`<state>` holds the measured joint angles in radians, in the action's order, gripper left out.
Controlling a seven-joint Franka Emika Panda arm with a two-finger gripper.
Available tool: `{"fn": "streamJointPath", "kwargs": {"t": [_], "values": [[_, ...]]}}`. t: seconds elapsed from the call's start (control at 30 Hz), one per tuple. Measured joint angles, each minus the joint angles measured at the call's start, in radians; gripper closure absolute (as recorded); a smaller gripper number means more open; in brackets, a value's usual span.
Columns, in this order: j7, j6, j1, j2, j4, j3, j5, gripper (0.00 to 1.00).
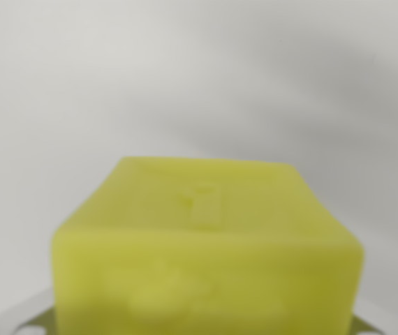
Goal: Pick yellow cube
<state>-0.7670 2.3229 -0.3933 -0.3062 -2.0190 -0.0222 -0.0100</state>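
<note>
The yellow cube [206, 251] fills the lower middle of the wrist view, blurred and very close. Metal parts of the tool [24, 317] peek out at both lower corners; its grip cannot be told. Behind lies a plain pale counter [199, 77].

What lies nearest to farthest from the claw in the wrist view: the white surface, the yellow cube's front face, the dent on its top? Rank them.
1. Yellow cube's front face: bottom centre, filling the foreground.
2. Dent on the cube's top: centre of the picture, further back.
3. White surface: beyond the cube, across the upper half.
</note>
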Motion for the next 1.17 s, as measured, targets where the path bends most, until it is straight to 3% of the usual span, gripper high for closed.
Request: {"fn": "streamJointPath", "kwargs": {"t": [0.8, 1.17], "values": [[-0.002, -0.132, 0.0, 0.084, 0.049, 0.0, 0.003, 1.0], [-0.002, -0.142, 0.0, 0.089, 0.053, 0.0, 0.003, 1.0]]}}
